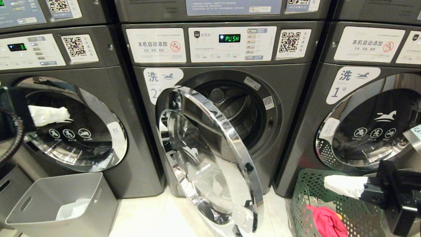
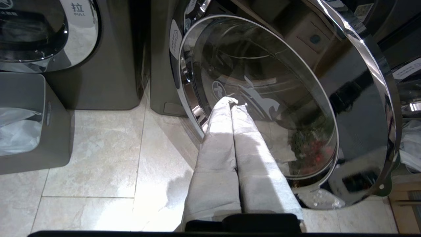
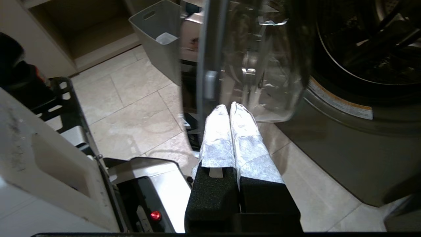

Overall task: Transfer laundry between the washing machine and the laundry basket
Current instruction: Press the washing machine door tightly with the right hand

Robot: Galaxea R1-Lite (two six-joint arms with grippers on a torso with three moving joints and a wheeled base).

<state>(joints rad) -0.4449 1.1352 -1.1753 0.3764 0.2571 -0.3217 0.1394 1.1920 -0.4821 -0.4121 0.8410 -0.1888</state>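
Red laundry (image 1: 325, 221) lies in the green laundry basket (image 1: 301, 200), near right of the open washing machine (image 1: 230, 112). Right claw (image 1: 329, 184) hovers above it, pressed shut and empty, like the left claw (image 2: 232, 100); it should spread wide before dipping in.

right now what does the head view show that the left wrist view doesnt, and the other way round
Only the head view shows the control panel reading PUSH, the open drum, the green laundry basket with a red garment, and the right gripper, shut. Both show the left gripper, shut, but only the left wrist view shows it close to the door glass. Both show the open washer door and the grey bin.
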